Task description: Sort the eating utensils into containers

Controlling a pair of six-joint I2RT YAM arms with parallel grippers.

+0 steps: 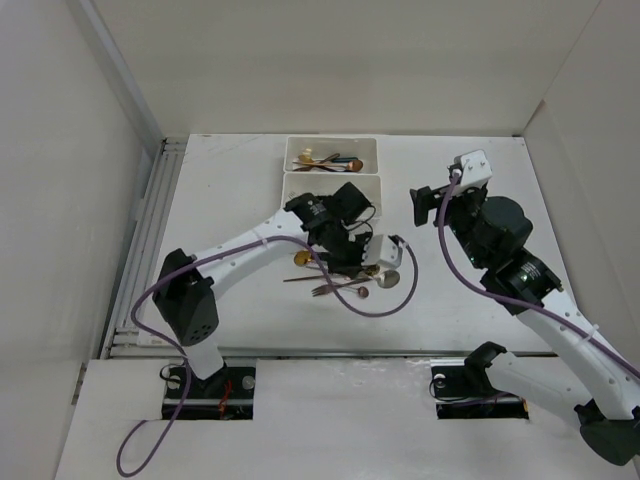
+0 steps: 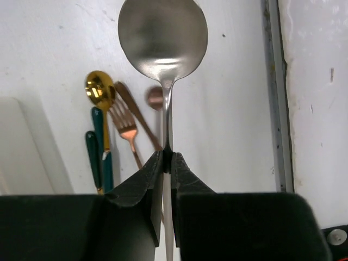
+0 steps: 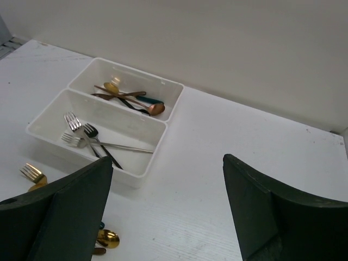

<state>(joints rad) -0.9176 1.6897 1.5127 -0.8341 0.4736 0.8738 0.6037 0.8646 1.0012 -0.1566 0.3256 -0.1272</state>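
left gripper (image 2: 167, 159) clamped on a silver spoon (image 2: 163, 38) by its handle; right gripper (image 3: 165, 161) fingers apart.

A: How's my feed looking?
B: The top view is bright and even. The white counter (image 1: 230, 200) is nearly washed out, with soft shadows under the arms.
A: And the wrists?
B: I see glare across the silver spoon (image 2: 163, 41). The right end effector (image 3: 166, 163) looks dark and soft-focused.
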